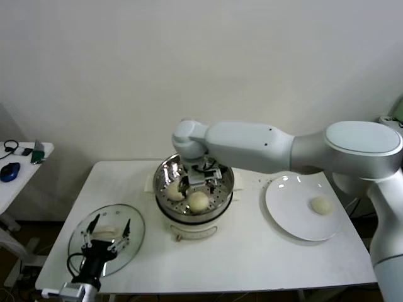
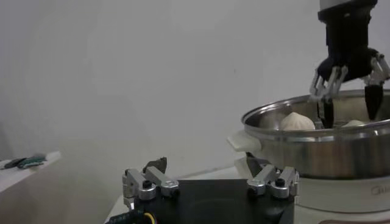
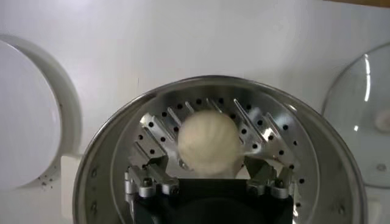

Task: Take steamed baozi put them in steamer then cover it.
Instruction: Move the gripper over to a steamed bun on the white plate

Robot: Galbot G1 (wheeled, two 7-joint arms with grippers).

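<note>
- The right gripper (image 1: 200,176) reaches into the steamer (image 1: 227,189) from above, its fingers (image 3: 159,131) spread wide on either side of a baozi (image 3: 209,143) without pinching it; that bun rests on the perforated floor between them.
- From the head camera, two more steamed baozi show inside the steamer: one (image 1: 175,189) on its left part and one (image 1: 198,201) toward its front, next to each other.
- A fourth baozi (image 1: 321,205) lies on the white plate (image 1: 283,207), which sits just to the right of the steamer, on the table (image 1: 252,258).
- The cover (image 1: 129,242) lies flat on the table to the left of and in front of the steamer, well apart from it, with its white handle up.
- The left gripper (image 1: 108,233) hangs above the cover with its fingers (image 2: 149,182) wide apart and nothing between them.
- The left wrist camera sees the steamer rim side-on, with the right gripper dipping into it and bun tops just above the rim.
- A small side table (image 1: 19,170) with dark objects stands far to the left of the steamer.
</note>
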